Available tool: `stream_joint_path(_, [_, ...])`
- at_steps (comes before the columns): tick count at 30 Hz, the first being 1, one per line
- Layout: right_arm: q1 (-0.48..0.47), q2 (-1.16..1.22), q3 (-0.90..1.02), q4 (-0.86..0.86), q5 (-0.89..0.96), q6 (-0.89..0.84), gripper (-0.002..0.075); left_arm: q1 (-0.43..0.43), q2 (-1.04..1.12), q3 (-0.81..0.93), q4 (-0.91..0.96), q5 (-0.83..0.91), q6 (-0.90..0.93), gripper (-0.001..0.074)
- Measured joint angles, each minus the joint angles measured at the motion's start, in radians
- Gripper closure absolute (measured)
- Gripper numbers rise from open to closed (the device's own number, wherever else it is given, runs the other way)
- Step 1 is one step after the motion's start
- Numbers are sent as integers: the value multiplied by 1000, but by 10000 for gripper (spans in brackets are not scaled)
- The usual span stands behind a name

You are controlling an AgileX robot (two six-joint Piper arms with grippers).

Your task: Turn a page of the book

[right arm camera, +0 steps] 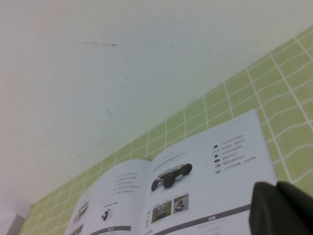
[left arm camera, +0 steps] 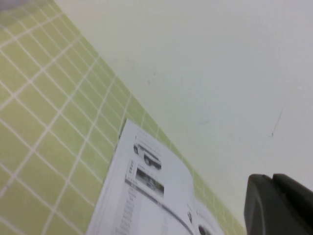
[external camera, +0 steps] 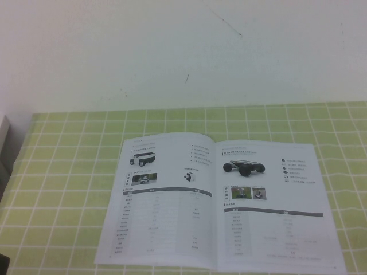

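The book (external camera: 221, 200) lies open and flat on the green grid mat, near the front edge at centre right. Its right page (external camera: 275, 206) shows a dark wheeled robot photo, small photos and a dark-headed table. The left page (external camera: 160, 200) shows a white vehicle and a table. Only a bit of my left arm shows in the high view. In the left wrist view my left gripper (left arm camera: 272, 182) is raised above the mat to the left of the book (left arm camera: 146, 196), fingers together, empty. In the right wrist view my right gripper (right arm camera: 275, 188) is raised short of the book, fingers together, empty.
The green grid mat (external camera: 69, 172) covers the table up to a white wall (external camera: 172, 51) at the back. A grey object (external camera: 4, 149) sits at the far left edge. A bit of my left arm shows at the front left corner.
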Motion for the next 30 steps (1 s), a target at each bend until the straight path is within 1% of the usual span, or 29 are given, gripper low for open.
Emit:
stream_joint_path(2, [0,0,0,0,-2,-32,728,0,0,0,-11,33,2,738])
stream_joint_path(5, [0,0,0,0,10,-151,728,0,0,0,-29,97,40,738])
stream_joint_path(8, [4,0,0,2,26,-199,728,0,0,-3,-72,148,100,738])
stream_joint_path(10, [20,0,0,4,26,-214,728,0,0,-46,-65,181,140,738])
stream_joint_path(13, [43,0,0,9,29,-247,728,0,63,-193,25,261,224,738])
stream_joint_path(16, [49,0,0,23,35,-268,728,0,211,-375,184,393,309,738])
stream_joint_path(18, [49,0,0,25,44,-273,728,-26,321,-479,271,473,350,738])
stream_joint_path(21, [49,0,-30,14,82,-301,728,-92,449,-586,323,514,395,738])
stream_joint_path(25, [49,47,-169,-134,159,-327,728,-160,612,-659,330,512,440,738])
stream_joint_path(30, [49,241,-409,-455,320,-378,728,-201,831,-696,322,479,558,738])
